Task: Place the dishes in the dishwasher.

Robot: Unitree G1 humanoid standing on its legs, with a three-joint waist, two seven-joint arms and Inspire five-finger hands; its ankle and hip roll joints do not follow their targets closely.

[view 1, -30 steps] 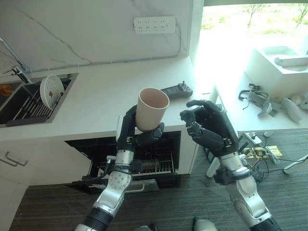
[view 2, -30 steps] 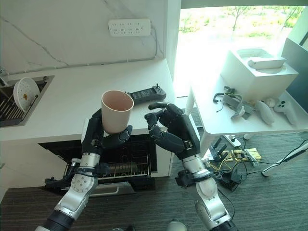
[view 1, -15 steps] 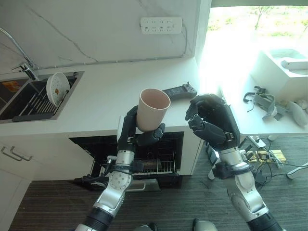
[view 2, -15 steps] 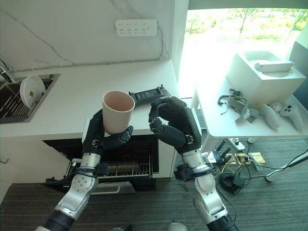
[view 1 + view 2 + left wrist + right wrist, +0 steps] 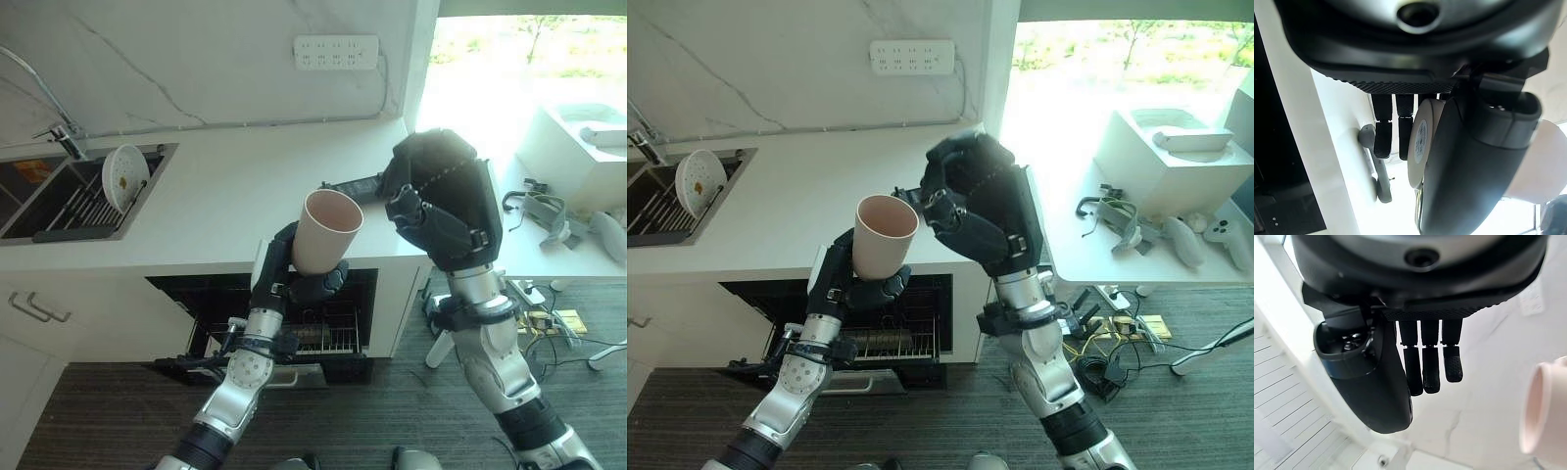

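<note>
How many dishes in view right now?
2. A pink cup held in the left robot hand above the open dishwasher, and a white plate standing in the sink rack. More could be hidden inside the dishwasher or the sink.

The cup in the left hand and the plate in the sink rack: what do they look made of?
The cup, held by the left hand, looks like matte plastic or unglazed ceramic: pale pink, thin-rimmed, no glare. Either is possible. The plate looks like glazed ceramic or melamine: white and smooth, with faint speckled marks. It stands on edge in the dark wire rack.
</note>
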